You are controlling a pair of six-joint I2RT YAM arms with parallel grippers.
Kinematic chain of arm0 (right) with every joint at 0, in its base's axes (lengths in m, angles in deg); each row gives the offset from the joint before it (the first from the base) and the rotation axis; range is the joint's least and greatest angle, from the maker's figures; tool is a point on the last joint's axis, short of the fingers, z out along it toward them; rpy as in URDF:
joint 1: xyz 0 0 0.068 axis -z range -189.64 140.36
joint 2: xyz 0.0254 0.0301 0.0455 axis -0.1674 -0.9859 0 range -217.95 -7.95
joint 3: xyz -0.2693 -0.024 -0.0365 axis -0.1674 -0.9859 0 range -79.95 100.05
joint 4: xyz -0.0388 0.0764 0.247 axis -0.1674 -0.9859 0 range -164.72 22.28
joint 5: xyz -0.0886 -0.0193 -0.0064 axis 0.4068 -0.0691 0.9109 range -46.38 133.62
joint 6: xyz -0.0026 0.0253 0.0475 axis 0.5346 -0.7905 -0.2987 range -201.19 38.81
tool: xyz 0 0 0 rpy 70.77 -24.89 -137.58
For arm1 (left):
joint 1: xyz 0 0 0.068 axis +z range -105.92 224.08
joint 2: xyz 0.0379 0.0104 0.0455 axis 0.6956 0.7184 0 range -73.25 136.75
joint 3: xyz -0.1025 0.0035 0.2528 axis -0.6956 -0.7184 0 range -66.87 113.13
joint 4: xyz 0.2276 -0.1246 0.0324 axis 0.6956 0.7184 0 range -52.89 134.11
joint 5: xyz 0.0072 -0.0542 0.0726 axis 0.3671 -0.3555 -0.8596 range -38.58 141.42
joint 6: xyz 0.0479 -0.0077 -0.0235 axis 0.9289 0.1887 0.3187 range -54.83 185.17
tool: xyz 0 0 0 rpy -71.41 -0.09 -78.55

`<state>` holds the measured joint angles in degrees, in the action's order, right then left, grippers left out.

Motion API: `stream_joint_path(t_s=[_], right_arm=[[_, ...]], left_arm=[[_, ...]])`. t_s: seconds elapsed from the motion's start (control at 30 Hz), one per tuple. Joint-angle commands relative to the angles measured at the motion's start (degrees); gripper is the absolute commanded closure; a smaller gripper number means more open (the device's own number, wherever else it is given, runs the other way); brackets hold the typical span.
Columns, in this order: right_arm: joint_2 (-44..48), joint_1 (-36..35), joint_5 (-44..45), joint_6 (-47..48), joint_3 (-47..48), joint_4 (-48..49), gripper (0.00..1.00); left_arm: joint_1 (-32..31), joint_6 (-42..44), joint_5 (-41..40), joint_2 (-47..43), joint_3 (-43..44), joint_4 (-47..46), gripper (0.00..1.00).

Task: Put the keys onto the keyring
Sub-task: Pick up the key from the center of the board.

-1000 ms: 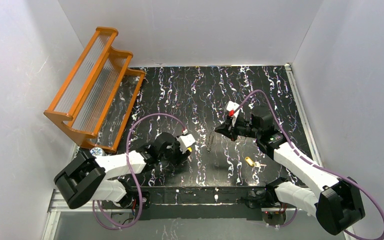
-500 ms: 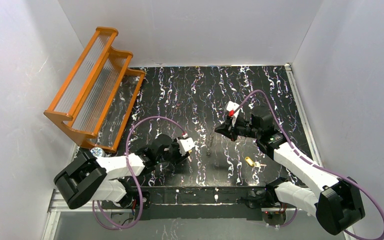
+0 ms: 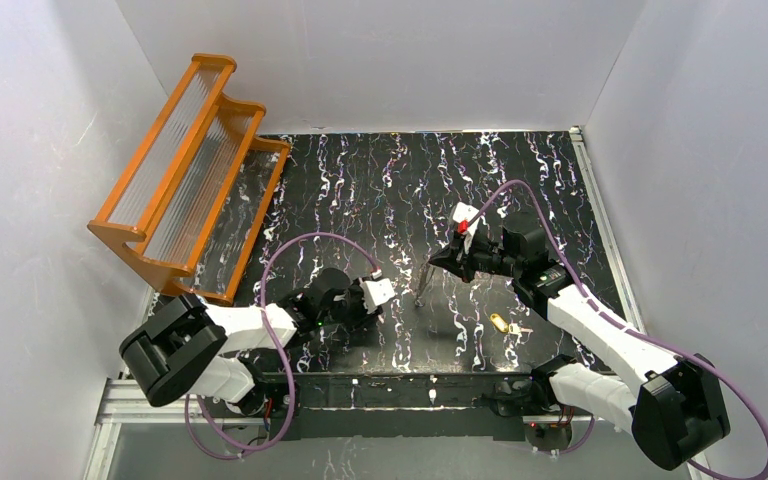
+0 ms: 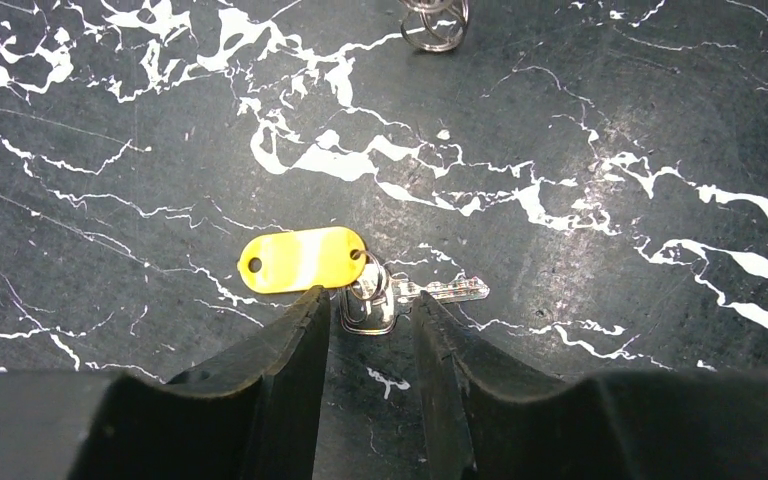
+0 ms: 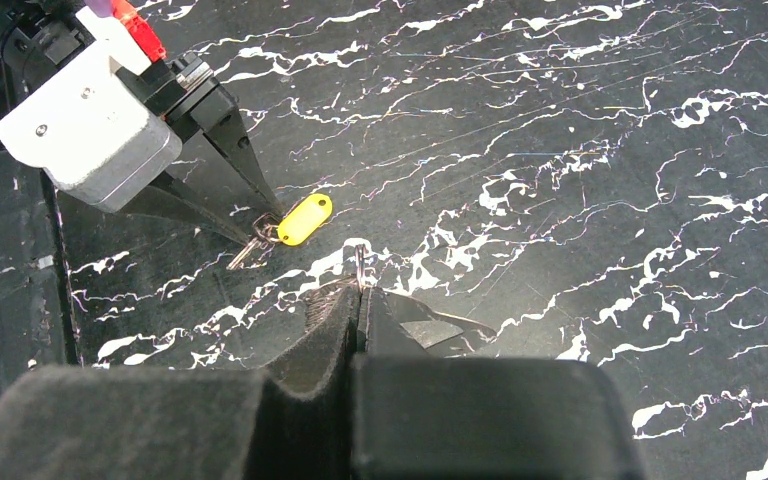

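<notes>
left jaws: low over the table [image 3: 360, 180], spread part-way, set astride the small silver ring of the left key [image 4: 301, 258]; a sliver of gap seen on each side of that ring.
left key: flat on the table, yellow head just past one fingertip, silver blade past the other.
right jaws: pressed together, pinching the keyring [image 5: 360, 258] by its upper edge.
keyring: hanging tilted between the two arms, just beyond the left key; lower end at or just above the table, cannot tell which.
right key [image 3: 500, 323]: flat on the table beside the right arm, well apart from both sets of jaws.
change since a second ago: left jaws narrower and shifted toward the keyring; keyring leaning more; right jaws and right key where they were.
</notes>
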<state>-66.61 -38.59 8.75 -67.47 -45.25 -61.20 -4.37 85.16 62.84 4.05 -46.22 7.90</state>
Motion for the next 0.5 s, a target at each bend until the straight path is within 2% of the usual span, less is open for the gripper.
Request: stream_joint_path(t_s=[0.0, 0.47], right_arm=[[0.13, -0.12, -0.61, -0.17, -0.26, 3.49, 0.99], [0.34, -0.09, -0.84, -0.27, -0.27, 3.23, 0.99]], left_arm=[[-0.48, 0.62, 0.99, 0.58, 1.81, -1.41, 0.67], [-0.68, 0.75, 0.77, 1.73, 2.3, -2.19, 0.74]])
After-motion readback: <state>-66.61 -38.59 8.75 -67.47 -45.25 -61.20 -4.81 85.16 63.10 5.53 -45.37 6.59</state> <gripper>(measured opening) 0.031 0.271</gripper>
